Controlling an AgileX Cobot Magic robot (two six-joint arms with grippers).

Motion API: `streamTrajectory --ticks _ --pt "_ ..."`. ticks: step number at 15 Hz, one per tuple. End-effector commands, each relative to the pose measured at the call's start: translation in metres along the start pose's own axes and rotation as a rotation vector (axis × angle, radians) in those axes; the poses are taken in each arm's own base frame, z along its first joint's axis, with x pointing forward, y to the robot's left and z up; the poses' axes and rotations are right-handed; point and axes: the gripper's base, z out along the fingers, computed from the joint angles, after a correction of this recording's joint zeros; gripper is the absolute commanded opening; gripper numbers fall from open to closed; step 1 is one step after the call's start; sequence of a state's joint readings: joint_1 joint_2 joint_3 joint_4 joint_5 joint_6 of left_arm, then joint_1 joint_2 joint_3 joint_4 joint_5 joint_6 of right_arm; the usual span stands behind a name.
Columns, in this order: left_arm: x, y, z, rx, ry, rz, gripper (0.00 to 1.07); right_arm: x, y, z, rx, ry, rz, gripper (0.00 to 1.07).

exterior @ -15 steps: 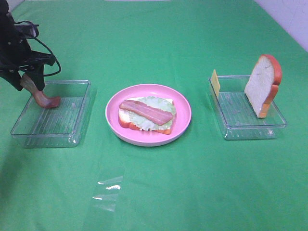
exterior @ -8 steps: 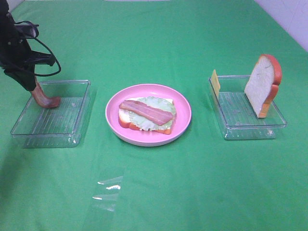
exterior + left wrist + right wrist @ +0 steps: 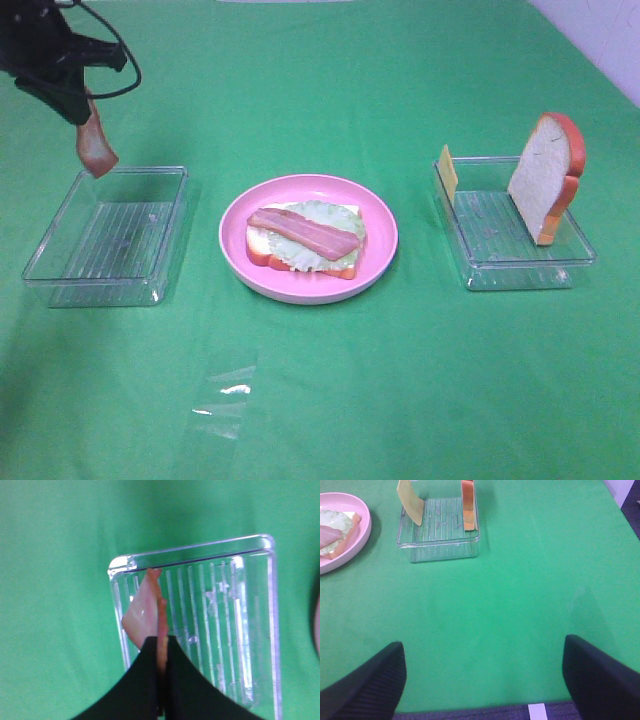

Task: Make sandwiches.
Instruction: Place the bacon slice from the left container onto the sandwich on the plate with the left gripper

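While pinched by one end, bacon (image 3: 97, 148): dangles above left tray (image 3: 130, 170), clear of it.
Left pincer (image 3: 86, 112): clenched on bacon's top end.
Right pincer (image 3: 485, 680): released, idle over worktop (image 3: 495, 605).
Handling: likely light, floppy, slick; keep firm grip near end, drape flat.
Stack (image 3: 305, 238): half-built on plate (image 3: 310, 292).
Waiting: cheese (image 3: 447, 172), bread (image 3: 545, 175) in right tray (image 3: 520, 270).

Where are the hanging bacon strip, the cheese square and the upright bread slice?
hanging bacon strip (image 3: 95, 145), exterior high view, middle of the strip.
cheese square (image 3: 449, 172), exterior high view, centre of its yellow face.
upright bread slice (image 3: 540, 175), exterior high view, middle of its white face.
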State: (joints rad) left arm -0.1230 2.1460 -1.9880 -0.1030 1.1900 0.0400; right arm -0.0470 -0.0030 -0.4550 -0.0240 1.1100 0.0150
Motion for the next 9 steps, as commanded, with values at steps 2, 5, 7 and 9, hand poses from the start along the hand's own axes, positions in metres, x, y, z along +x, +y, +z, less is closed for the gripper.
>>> streamTrajectory --ticks 2,5,7,9 --pt "-0.001 -0.042 -0.036 0.131 -0.098 0.030 0.00 0.003 0.000 -0.002 0.002 -0.030 -0.002 0.82" --pt "0.000 -0.095 -0.043 0.382 -0.137 0.064 0.00 0.003 0.000 -0.002 0.002 -0.030 -0.002 0.82" --pt "0.000 -0.119 -0.043 0.477 -0.164 0.077 0.00 0.003 0.000 -0.002 0.002 -0.030 -0.002 0.82" --pt "-0.001 -0.143 -0.035 0.569 -0.190 0.086 0.00 0.003 0.000 -0.002 0.002 -0.030 -0.002 0.82"
